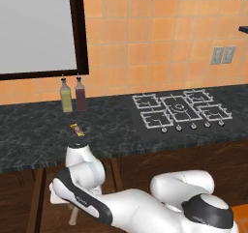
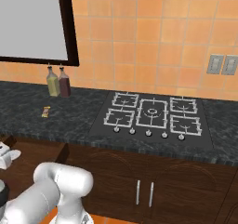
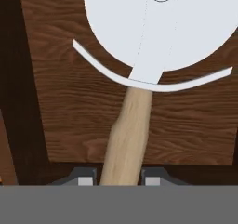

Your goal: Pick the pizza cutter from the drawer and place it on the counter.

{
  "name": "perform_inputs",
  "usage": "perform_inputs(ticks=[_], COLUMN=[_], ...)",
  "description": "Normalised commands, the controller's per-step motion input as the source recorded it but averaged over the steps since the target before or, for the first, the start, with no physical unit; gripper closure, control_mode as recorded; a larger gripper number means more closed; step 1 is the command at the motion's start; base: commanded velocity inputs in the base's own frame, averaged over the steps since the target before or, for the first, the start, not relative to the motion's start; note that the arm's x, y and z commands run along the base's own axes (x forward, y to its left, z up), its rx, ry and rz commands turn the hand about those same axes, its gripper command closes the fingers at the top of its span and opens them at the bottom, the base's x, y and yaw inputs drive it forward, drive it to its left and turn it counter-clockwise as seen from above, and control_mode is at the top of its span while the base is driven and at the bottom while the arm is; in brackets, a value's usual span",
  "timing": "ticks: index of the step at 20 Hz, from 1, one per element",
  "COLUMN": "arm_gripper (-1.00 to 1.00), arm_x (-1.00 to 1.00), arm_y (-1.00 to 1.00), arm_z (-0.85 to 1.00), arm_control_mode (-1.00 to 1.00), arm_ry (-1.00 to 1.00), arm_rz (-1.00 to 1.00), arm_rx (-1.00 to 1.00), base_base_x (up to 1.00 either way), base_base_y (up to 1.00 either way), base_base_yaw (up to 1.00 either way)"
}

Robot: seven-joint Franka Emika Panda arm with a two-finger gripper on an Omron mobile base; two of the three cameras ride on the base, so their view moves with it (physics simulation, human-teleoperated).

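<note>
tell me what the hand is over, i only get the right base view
Observer: The hand view looks down on the pizza cutter, above the drawer floor.
Operator: are the jaws lined up on it
Observer: Yes, its wooden handle runs between the two finger tips; the round blade lies beyond them.
Operator: closed on it yet
Observer: Cannot tell. The tips flank the handle closely, but contact is unclear.
</note>
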Motion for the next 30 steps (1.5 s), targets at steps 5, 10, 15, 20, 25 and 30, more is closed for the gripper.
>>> perform_inputs(ticks=[5,10,15,20,25,30], arm_gripper=[1.00,1.00,1.00,1.00,1.00,1.00], arm_x=[0.14,0.29,0.94,1.00,1.00,1.00], arm_y=[-0.89,-0.83,-0.90,-0.83,-0.50,-0.15], arm_z=[1.00,0.98,0.71,0.09,-0.06,-0.13], arm_control_mode=[-1.00,-1.00,-1.00,-1.00,-1.00,-1.00], arm_ry=[0.00,-0.05,-0.03,0.01,0.04,0.01], arm_rz=[-0.04,-0.01,0.00,0.01,0.06,0.03], arm_rx=[0.03,0.05,0.07,0.09,0.04,0.00], base_base_x=[0.00,0.00,0.00,0.00,0.00,0.00], base_base_y=[0.00,0.00,0.00,0.00,0.00,0.00], base_base_yaw=[0.00,0.00,0.00,0.00,0.00,0.00])
